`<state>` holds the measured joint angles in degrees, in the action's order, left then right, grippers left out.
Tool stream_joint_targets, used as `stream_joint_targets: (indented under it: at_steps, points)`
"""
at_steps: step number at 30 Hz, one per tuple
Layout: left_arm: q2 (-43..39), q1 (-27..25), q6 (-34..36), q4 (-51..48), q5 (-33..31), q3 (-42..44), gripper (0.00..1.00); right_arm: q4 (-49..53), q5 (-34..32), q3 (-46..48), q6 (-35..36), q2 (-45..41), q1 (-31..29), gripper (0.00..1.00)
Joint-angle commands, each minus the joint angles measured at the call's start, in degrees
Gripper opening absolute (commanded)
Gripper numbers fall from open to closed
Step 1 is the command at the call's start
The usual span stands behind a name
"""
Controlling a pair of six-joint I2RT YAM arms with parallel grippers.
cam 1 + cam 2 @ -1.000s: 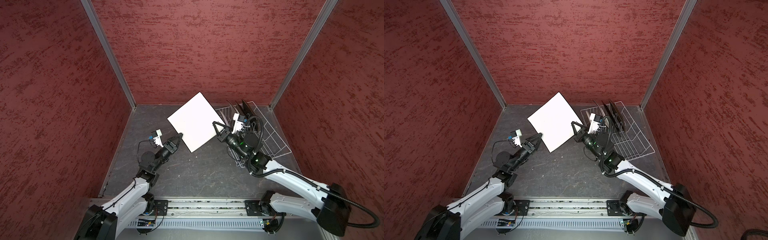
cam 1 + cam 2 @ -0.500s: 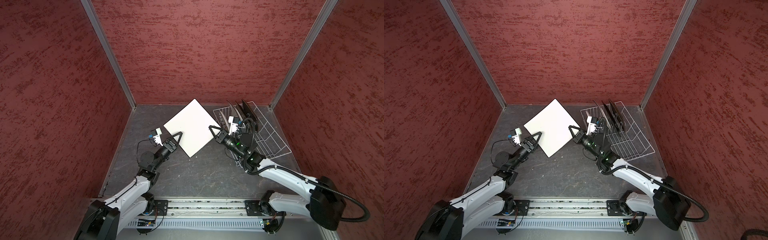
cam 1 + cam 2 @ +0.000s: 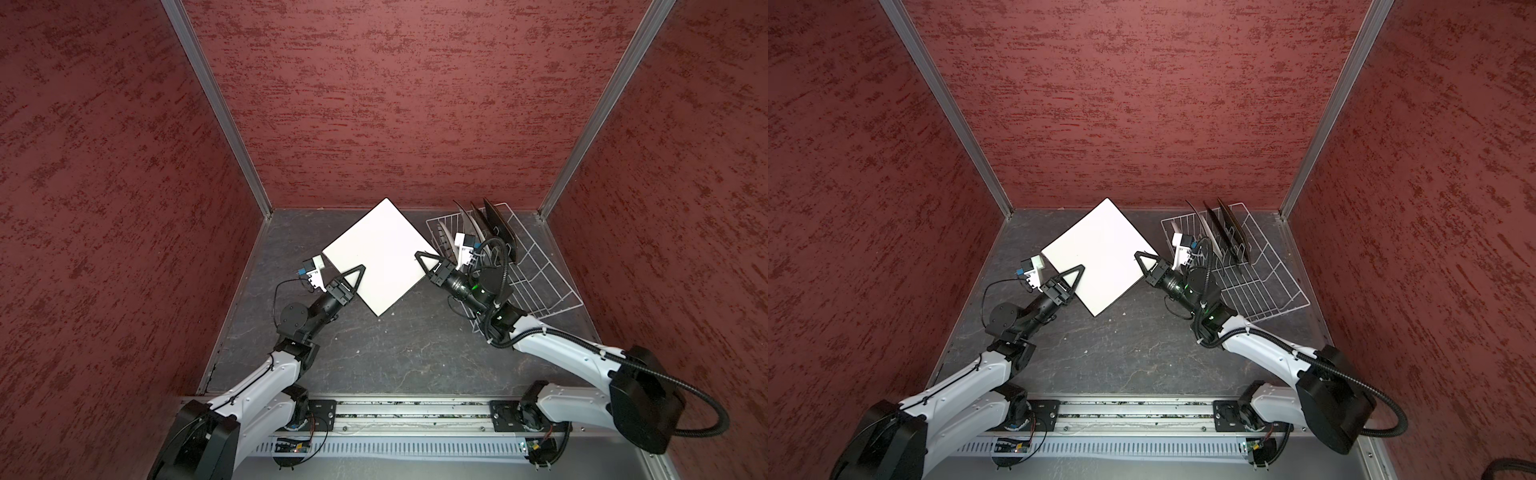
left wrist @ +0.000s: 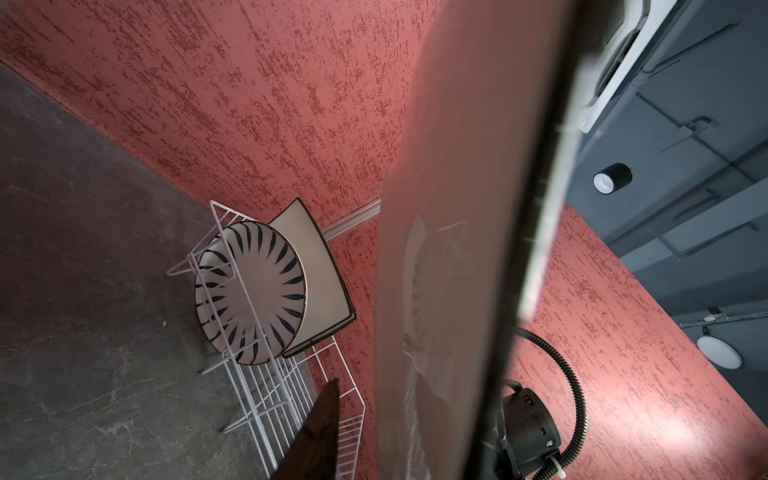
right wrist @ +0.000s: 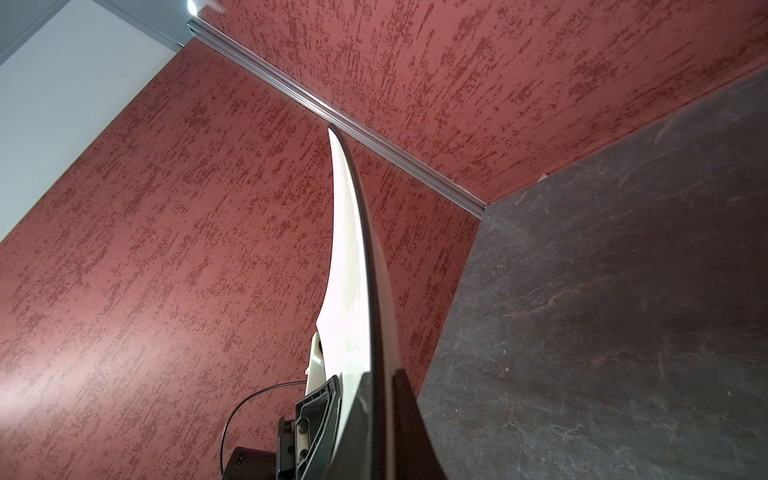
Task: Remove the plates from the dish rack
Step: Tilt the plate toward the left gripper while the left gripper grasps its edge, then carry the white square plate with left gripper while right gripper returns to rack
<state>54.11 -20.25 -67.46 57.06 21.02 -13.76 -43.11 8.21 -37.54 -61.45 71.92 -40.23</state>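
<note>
Right claw (image 3: 424, 259) pinches an edge of the cream square plate (image 3: 380, 253), dish rack (image 3: 540, 270) behind it; left claw (image 3: 359, 270) straddles the opposite edge, slightly agape. Likely stiff, slick, breakable: hold the rims.

Even overhead light — the square plate (image 3: 384, 253) glares white, blurred close up in the left wrist view.

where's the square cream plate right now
In both top views the square cream plate is held above mid-table between the left gripper and right gripper, just left of the dish rack.
</note>
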Motion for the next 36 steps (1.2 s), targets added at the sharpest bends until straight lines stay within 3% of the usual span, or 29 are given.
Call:
stream_joint_targets:
  at_steps: [1, 4, 9, 15, 16, 19, 23, 32, 36]
  points:
    - [0.0, 0.3, 0.3, 1.3, 0.9, -1.3, 0.29, -18.2, 0.0, -0.7, -5.8, -0.3, 0.5, 0.00]
    - [0.0, 0.3, 0.2, 1.5, 1.0, -1.4, 0.25, -19.2, 0.8, -1.1, -6.5, 1.3, 0.5, 0.00]
    - [-0.3, 0.4, 0.4, 2.2, 1.5, -1.2, 0.00, -20.4, 1.7, -1.3, -7.2, 3.1, 0.5, 0.00]
    - [-1.5, 0.8, 0.4, 1.5, 1.3, -0.5, 0.00, -22.1, 1.0, -0.1, -8.7, 3.6, 1.1, 0.00]
    - [-1.7, 0.9, 0.3, 1.5, 1.3, -0.4, 0.00, -22.5, 0.8, 0.2, -9.1, 3.6, 1.4, 0.04]
    - [-2.5, 1.3, 0.2, 1.3, 1.1, -0.1, 0.00, -22.7, 0.6, 1.2, -10.5, 3.1, 2.3, 0.36]
    - [-2.8, 1.9, 0.0, 0.9, 1.1, 0.0, 0.00, -19.4, 0.2, 1.7, -10.5, 1.6, 2.9, 0.59]
    - [-3.9, 3.0, -4.6, 3.8, -0.1, -0.3, 0.00, -5.0, -6.2, 6.7, -8.5, -9.9, 3.9, 0.95]
    - [-5.4, 2.9, -6.8, 3.3, -0.2, -1.6, 0.00, 2.8, -8.4, 7.9, -6.6, -18.0, 4.1, 0.99]
